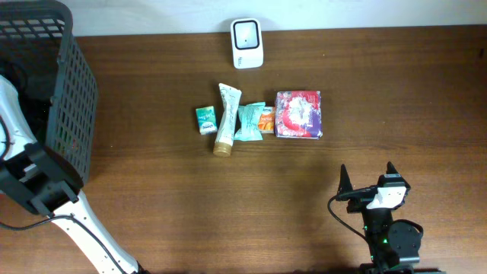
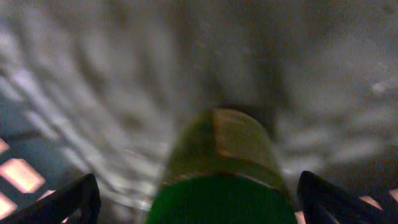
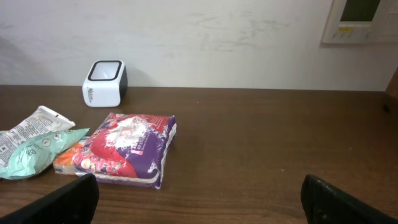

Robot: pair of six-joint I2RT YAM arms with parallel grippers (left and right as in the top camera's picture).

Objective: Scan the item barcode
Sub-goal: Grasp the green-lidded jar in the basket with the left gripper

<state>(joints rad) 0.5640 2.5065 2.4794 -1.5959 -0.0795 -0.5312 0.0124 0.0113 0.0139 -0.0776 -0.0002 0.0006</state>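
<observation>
Black left gripper [image 2: 199, 202], fingers spread wide inside grey mesh basket [image 1: 72, 99] at far left; blurred green-yellow cylinder [image 2: 224, 162] between them, contact unclear. Near right, right gripper [image 1: 367, 173] likewise wide, holding nothing, over wooden table [image 1: 228, 213]. Row at table centre, left to right: green box [image 1: 205, 119], tube [image 1: 226, 118], teal pouch [image 1: 249, 122], orange packet [image 1: 266, 120], red-purple pack [image 1: 299, 114]. White scanner [image 1: 246, 43] beyond row, at far edge.

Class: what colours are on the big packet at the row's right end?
The packet is purple, red and white; right wrist view best.
</observation>
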